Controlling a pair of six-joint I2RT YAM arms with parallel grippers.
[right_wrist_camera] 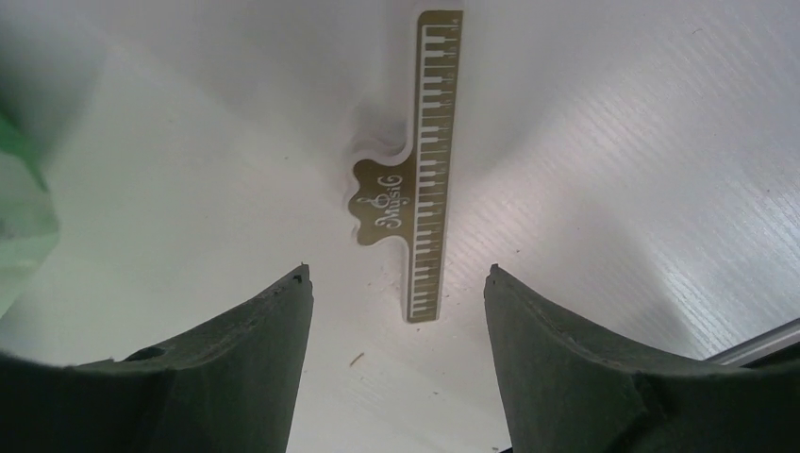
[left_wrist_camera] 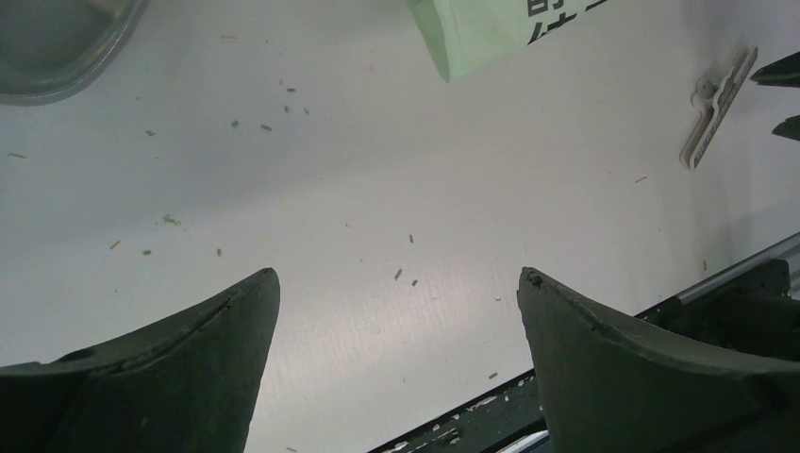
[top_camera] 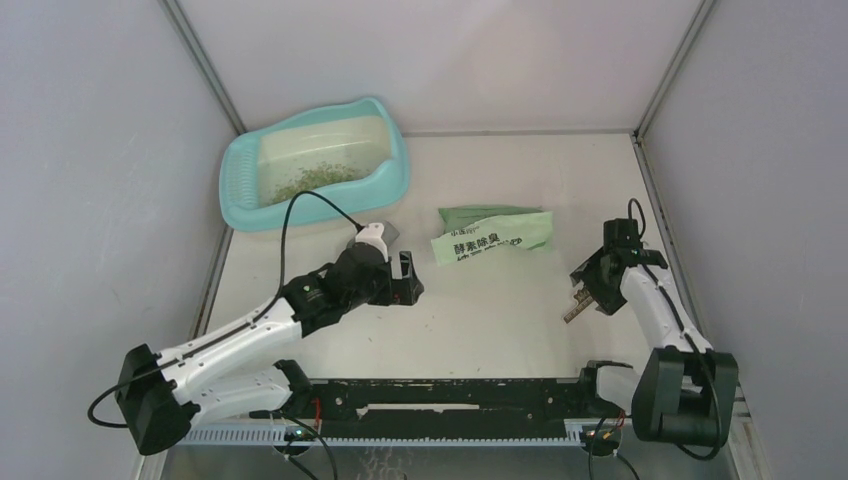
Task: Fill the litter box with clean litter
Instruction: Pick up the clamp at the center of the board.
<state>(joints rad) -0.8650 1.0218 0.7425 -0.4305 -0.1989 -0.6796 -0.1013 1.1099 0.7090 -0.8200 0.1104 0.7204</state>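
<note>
At the far left corner of the white table (top_camera: 500,330), the litter box (top_camera: 300,218) is sitting close to the left wall, its slotted ledge pointing left; the litter (top_camera: 318,178) is lying in a thin patch on its pale floor, leaving much of that floor bare; the left gripper (left_wrist_camera: 396,274) is hovering over the table just in front of the box, its fingers standing wide apart and holding nothing; the right gripper (right_wrist_camera: 396,272) is hanging near the right edge, its fingers also parted with nothing pinched between them; the flat green bag (top_camera: 495,235) is lying between the two arms, towards the far side; a gold clip (right_wrist_camera: 429,170) printed with piano keys is lying on the table just below the right fingers, touching neither; stray granules (left_wrist_camera: 283,104) are lying scattered beneath the left gripper.
</note>
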